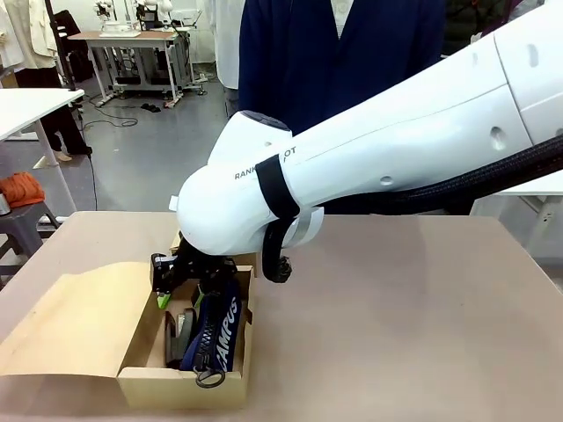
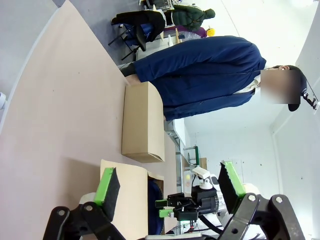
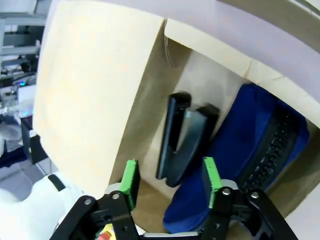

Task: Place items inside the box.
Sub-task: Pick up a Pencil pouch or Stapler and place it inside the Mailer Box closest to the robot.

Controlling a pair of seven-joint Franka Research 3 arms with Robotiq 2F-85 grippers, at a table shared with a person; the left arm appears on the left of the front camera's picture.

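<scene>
right gripper [image 3: 170, 167] over box [image 1: 180, 385] w/ arm [image 1: 396, 149] hiding pouch [image 1: 224, 327] top.

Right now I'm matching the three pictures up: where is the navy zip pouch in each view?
Front view: navy zip pouch lower left of centre, standing in the cardboard box.
Left wrist view: probably the dark blue sliver at bottom centre.
Right wrist view: right half, beside the black stapler.
Shared landmark: the box's pale open flap.
</scene>
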